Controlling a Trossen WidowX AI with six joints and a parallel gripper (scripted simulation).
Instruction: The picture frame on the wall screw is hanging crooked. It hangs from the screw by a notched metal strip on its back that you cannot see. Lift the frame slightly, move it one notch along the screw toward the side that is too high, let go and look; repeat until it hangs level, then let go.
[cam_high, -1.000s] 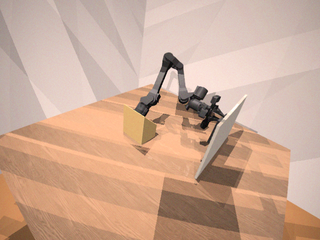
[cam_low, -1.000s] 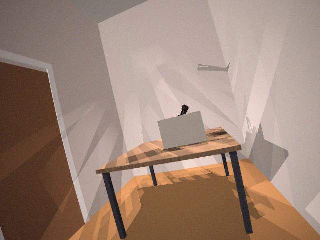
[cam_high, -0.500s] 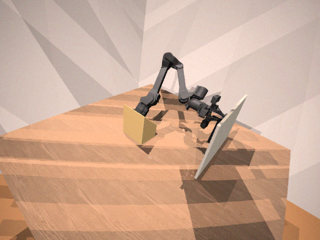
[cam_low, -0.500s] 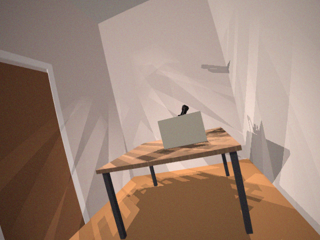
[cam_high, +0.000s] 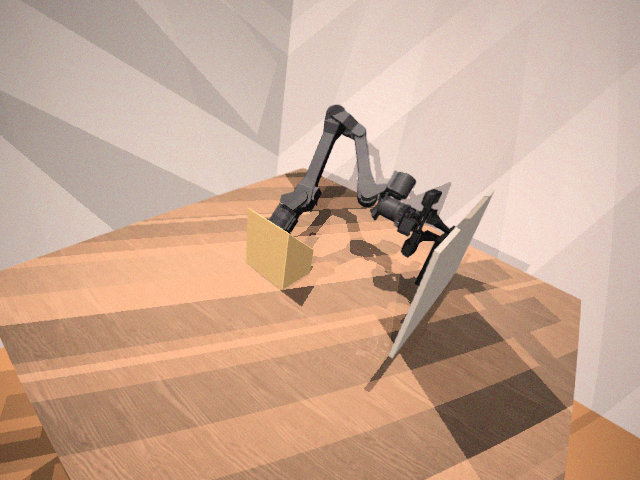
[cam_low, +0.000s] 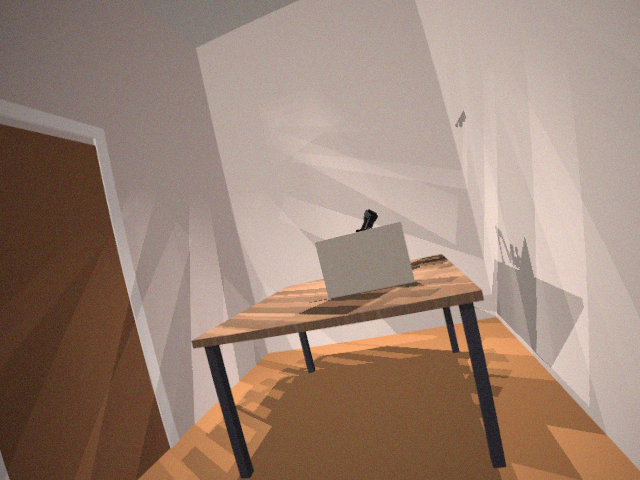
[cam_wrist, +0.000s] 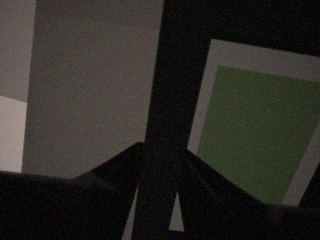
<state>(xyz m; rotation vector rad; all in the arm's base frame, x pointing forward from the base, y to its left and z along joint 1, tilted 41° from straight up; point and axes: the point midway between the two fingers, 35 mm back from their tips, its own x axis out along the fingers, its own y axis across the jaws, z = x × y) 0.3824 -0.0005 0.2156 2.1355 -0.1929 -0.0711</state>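
In the wrist view, the gripper (cam_high: 445, 235) (cam_wrist: 160, 152) is clamped on one dark side border of the frame (cam_high: 427, 264) (cam_wrist: 172, 75), which is held at the panel (cam_high: 434, 289) (cam_low: 364, 260) (cam_wrist: 95, 75). The screw is hidden. A slight lift, a single-notch shift toward the high side, and a gentle lowering before release are best made without twisting.
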